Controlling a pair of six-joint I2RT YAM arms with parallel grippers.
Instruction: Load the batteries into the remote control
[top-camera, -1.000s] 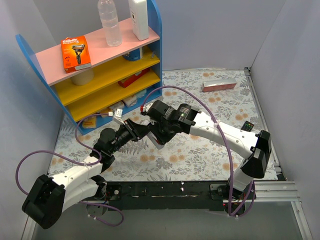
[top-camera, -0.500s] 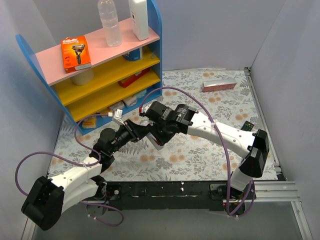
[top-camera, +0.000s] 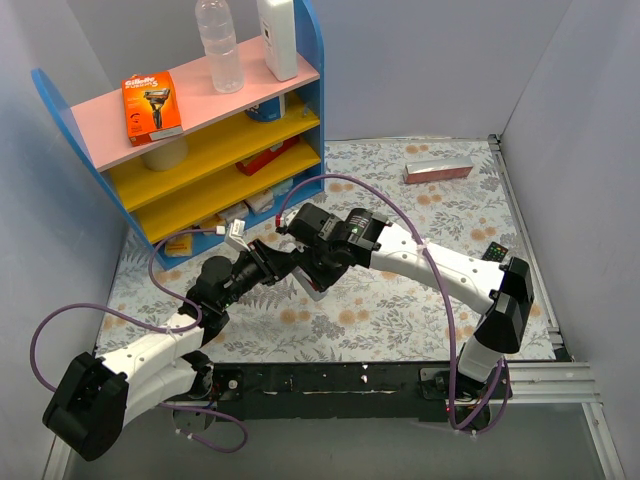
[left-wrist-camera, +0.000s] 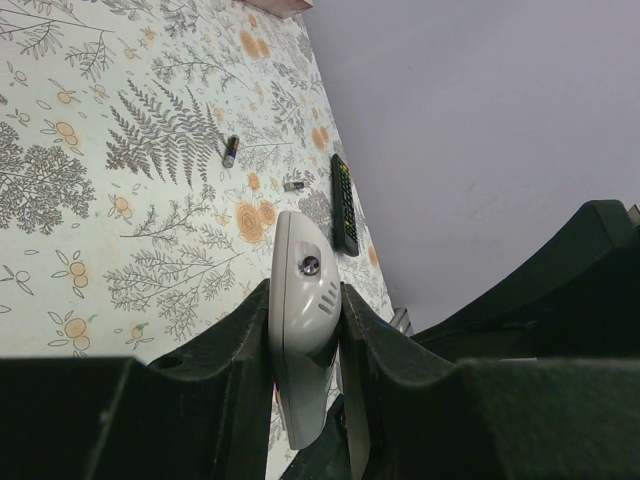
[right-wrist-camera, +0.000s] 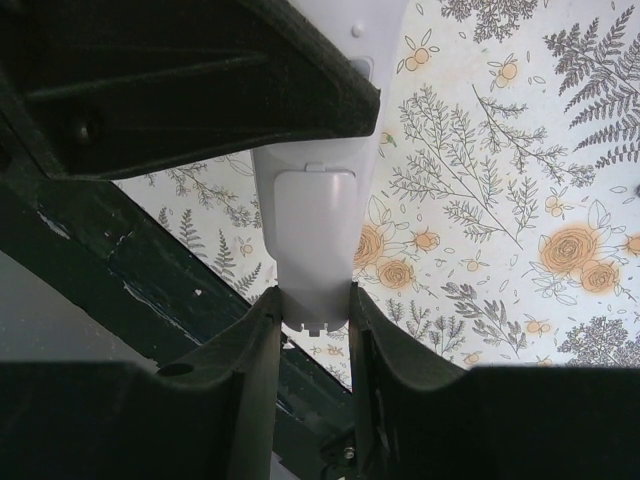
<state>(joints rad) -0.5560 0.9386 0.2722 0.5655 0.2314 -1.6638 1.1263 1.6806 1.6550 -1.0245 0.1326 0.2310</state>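
A light grey remote control (left-wrist-camera: 303, 262) is held off the mat by both grippers. My left gripper (left-wrist-camera: 303, 297) is shut on its sides; in the top view my left gripper (top-camera: 281, 262) meets my right gripper (top-camera: 320, 266) over the mat's middle. My right gripper (right-wrist-camera: 314, 300) is shut on the remote's (right-wrist-camera: 312, 225) end, with the partly slid-off battery cover facing its camera. Two tiny batteries (left-wrist-camera: 230, 151) (left-wrist-camera: 293, 185) lie on the mat beyond. A black remote (left-wrist-camera: 343, 204) lies near them, at the right edge in the top view (top-camera: 497, 251).
A blue shelf unit (top-camera: 200, 130) with pink and yellow boards stands at the back left, holding a bottle (top-camera: 218, 45) and an orange razor box (top-camera: 152, 106). A pink box (top-camera: 437, 170) lies at the back right. Grey walls close in both sides.
The right arm has shifted slightly to the left at the remote. Both grippers stay closed on it.
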